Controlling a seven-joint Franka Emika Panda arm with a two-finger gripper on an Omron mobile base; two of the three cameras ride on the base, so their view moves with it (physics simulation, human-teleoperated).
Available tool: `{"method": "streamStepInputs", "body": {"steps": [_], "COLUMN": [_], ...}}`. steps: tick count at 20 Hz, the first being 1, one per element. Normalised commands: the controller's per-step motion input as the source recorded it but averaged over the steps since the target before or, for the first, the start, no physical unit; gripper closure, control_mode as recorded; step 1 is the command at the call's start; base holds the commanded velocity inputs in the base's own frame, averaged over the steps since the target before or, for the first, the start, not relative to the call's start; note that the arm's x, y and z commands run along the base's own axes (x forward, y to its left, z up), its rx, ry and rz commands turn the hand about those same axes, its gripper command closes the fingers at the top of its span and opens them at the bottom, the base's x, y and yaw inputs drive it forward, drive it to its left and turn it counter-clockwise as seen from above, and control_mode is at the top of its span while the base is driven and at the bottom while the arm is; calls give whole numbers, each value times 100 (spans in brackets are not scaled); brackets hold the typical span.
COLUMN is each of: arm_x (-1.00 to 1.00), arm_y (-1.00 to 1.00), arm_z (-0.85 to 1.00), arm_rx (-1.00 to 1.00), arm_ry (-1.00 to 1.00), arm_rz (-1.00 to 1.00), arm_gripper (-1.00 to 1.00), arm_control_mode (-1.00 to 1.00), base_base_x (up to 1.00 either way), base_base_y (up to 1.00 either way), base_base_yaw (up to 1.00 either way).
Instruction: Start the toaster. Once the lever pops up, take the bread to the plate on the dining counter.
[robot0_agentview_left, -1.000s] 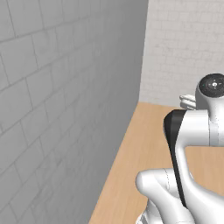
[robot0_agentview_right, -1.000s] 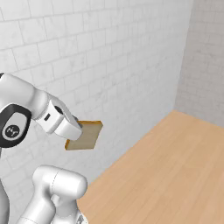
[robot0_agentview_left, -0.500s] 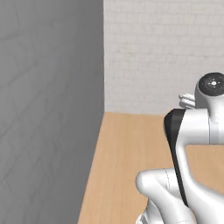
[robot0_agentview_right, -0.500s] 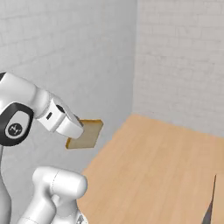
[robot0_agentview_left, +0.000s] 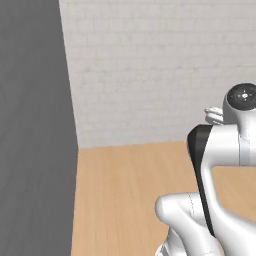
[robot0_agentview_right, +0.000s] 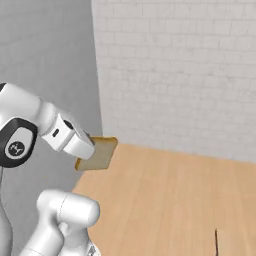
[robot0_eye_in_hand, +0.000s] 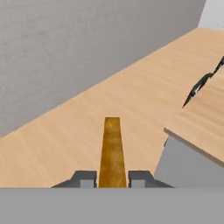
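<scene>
Gripper: gripper (robot0_agentview_right: 89, 148) is pinching the bread (robot0_agentview_right: 98, 153); in hand view the fingers (robot0_eye_in_hand: 83, 178) press each side of the slice, seen edge-on (robot0_eye_in_hand: 112, 151).
Bread: held in the air off the end of the arm (robot0_agentview_right: 30, 125), clear of floor & walls. In right base view it sticks out toward 3 o'clock from the gripper.
Long axis: in hand view the slice runs straight 12–6 o'clock, in line w/ the gripper's reach.
Step (my read): toaster part looks done, since bread is out & in hand; this is the carry to the plate.
Dining counter: light-wood top (robot0_eye_in_hand: 205, 118) w/ grey side, at 3 o'clock in hand view, black chair frame (robot0_eye_in_hand: 197, 87) past it at 2 o'clock.
Key relation: counter lies to 3 o'clock of the bread in hand view, not ahead; ahead at 12 is wood floor (robot0_eye_in_hand: 65, 127) & grey wall (robot0_eye_in_hand: 65, 48). Next move prob needs a swing or drive toward that side.
Plate: can't place it from here.
Risk: slice is gripped by one edge, so it could tip if the swing is sharp.
</scene>
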Motion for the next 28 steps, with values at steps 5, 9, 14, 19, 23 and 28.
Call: {"method": "streamStepInputs", "body": {"steps": [5,9,14,19,23,28], "arm_x": [0,0,0,0,0,0], "arm_y": [0,0,0,0,0,0], "arm_z": [0,0,0,0,0,0], "arm_rx": [0,0,0,0,0,0], "arm_ry": [0,0,0,0,0,0], "arm_rz": [0,0,0,0,0,0], "arm_gripper": [100,100,100,100,100,100], "arm_control_mode": [100,100,100,100,100,100], "base_base_x": [100,91,71,62,64,83], "base_base_y": [0,0,0,0,0,0], "base_base_yaw": [-41,-51,-60,-63,-63,-56]}}
